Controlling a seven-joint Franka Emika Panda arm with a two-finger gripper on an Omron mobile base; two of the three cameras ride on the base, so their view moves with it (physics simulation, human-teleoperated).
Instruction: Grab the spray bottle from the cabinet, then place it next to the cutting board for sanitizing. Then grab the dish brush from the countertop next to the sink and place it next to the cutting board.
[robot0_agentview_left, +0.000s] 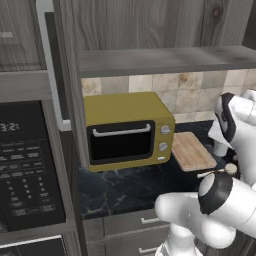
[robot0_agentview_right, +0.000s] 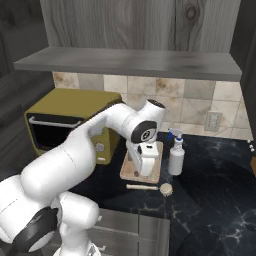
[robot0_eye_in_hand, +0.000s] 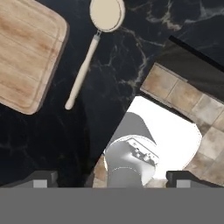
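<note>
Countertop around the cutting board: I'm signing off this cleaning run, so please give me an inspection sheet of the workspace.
Surface: glossy black marble-look countertop, no spills seen.
Job's things: light tan wooden cutting board lies flat beside the oven; off-white spray bottle with blue trigger head stands upright just right of the board; pale cream dish brush lies on the counter in front of the board, apart from it.
Clutter: yellow toaster oven, door closed.
Grippers: gripper with jaws open, empty, above the counter near the brush.
Cables: nothing seen.
Surroundings: grey wood-grain cabinet shelf overhead, tiled backsplash with a wall outlet, black built-in microwave at left.
</note>
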